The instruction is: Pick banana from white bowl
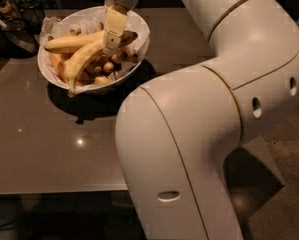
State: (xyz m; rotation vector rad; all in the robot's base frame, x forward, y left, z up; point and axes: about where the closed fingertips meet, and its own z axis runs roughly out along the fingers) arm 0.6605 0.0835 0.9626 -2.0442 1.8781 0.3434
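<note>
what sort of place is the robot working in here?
Probably an office or lab kitchen area, not certain: a glossy grey table, a white bowl of bananas on it, speckled hard floor beside. The gripper hangs over the bowl, at the bananas.
</note>
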